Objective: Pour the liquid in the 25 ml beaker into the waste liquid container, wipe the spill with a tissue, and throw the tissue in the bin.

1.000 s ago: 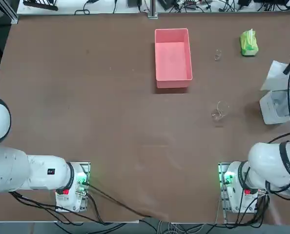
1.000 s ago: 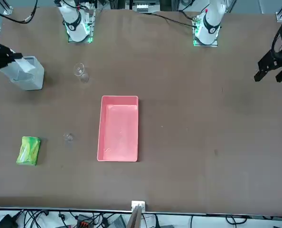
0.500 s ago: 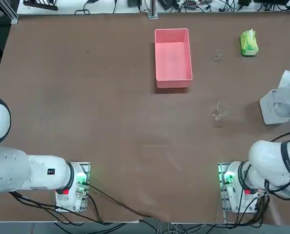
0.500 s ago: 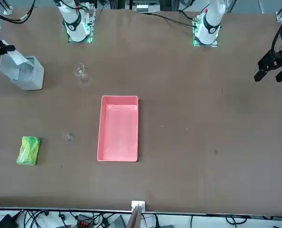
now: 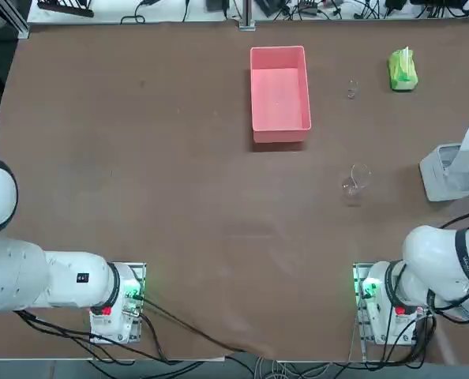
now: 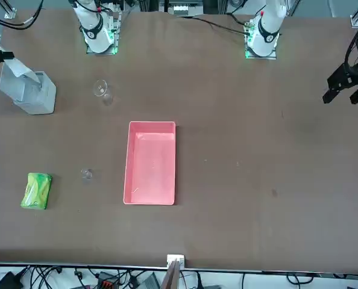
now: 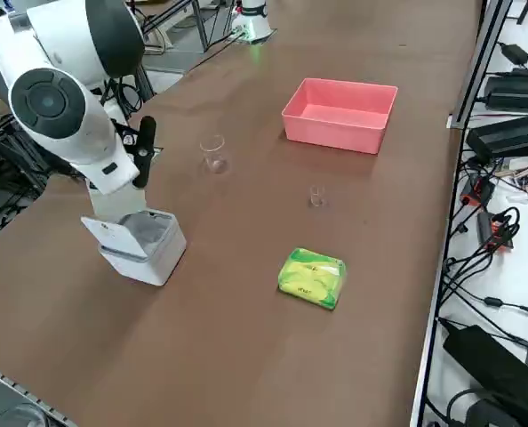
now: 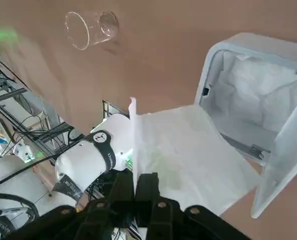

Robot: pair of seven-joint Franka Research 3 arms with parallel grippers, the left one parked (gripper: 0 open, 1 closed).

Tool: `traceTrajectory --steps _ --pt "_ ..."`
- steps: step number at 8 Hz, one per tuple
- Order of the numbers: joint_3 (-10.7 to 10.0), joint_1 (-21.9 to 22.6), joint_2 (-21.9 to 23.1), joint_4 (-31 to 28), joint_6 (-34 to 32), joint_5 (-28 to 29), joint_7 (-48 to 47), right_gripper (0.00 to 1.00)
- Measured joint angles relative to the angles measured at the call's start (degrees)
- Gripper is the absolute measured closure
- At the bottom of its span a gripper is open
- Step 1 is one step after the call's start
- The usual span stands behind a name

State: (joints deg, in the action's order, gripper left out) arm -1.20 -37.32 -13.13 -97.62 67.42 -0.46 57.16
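1. Two black fingers [image 8: 147, 186] of the right gripper [image 8: 134, 187] are pressed together on a flat white tissue [image 8: 188, 160], pinching one edge of it; the sheet hangs just beside the open mouth of the bin [image 8: 248, 105].
2. No brand or readable writing shows on the bin, a small white box with its lid flipped open and a white liner inside.
3. Print on the bright green tissue pack [image 7: 311, 277] is too small to read; it lies near the table's far right corner in the top view.
4. The waste liquid container [image 5: 279, 88], a pink tub, stands toward the far edge of the brown table [image 5: 179, 174] and bears no label.
5. The 25 ml beaker [image 5: 352, 89] stands upright between the tub and the green pack, apart from both; whether liquid is in it cannot be told.
6. A larger clear glass vessel [image 7: 213, 153] stands between the bin and the tub.
7. In the top view the gripper is cut off by the right edge, and in the front view by the left edge, where only a white strip of tissue shows above the bin.
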Motion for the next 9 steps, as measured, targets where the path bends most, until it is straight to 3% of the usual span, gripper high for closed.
traceTrajectory --steps 4,8,9 --pt "0.00 -0.31 -1.52 0.03 1.64 -0.39 0.00 0.95" --pt "0.01 -0.64 -2.17 0.17 2.26 -0.58 0.00 0.87" --pt "0.01 -0.67 -2.23 0.18 2.43 -0.61 0.00 0.72"
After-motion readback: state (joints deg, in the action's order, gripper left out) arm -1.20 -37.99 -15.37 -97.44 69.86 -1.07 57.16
